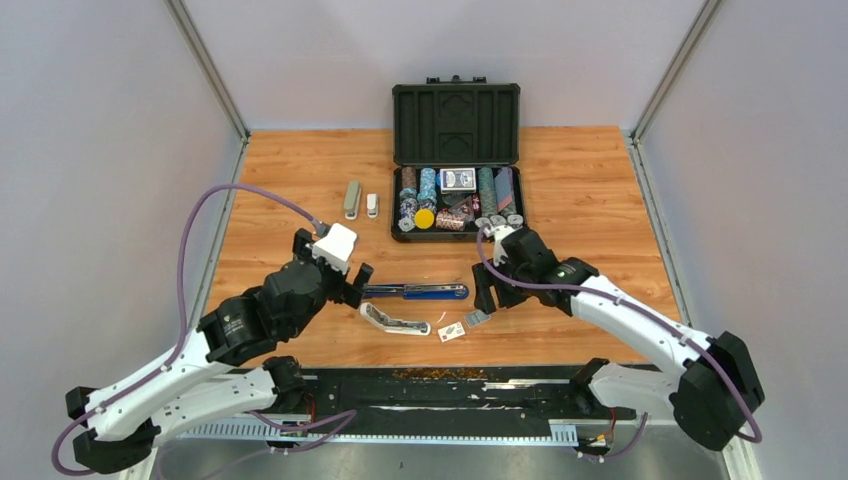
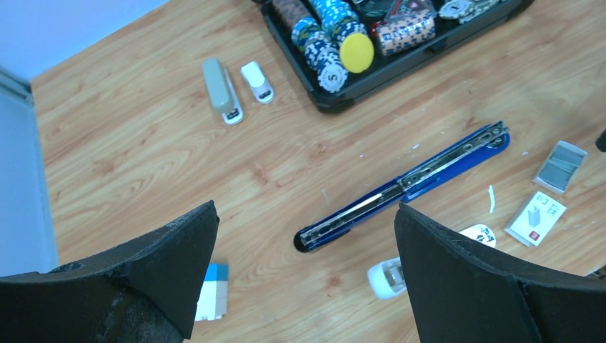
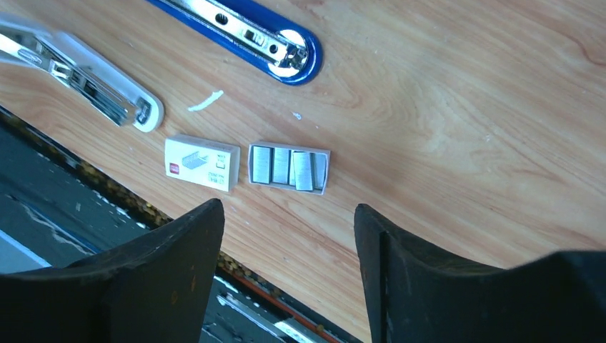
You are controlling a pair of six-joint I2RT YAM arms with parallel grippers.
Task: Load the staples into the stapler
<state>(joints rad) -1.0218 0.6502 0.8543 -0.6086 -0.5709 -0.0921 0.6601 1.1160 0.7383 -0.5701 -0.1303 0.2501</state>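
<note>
The blue stapler (image 1: 415, 291) lies opened out flat on the wooden table, with its silver rail facing up (image 2: 404, 187). My left gripper (image 1: 357, 283) hovers open over its left end (image 2: 306, 212), nothing between the fingers. The staples (image 3: 289, 168) are silvery strips lying side by side in a small open tray (image 1: 477, 318), below the stapler's right end (image 3: 246, 32). My right gripper (image 1: 489, 296) hangs open just above and beside them (image 3: 288, 207), holding nothing. In the left wrist view the staples (image 2: 562, 166) show at the right edge.
A small white box with a red mark (image 3: 202, 163) lies left of the staples. A white stapler (image 1: 395, 321) lies below the blue one. A grey-olive stapler (image 1: 352, 198) and a tiny white one (image 1: 372, 205) sit at the back left. An open case of poker chips (image 1: 456, 165) stands behind.
</note>
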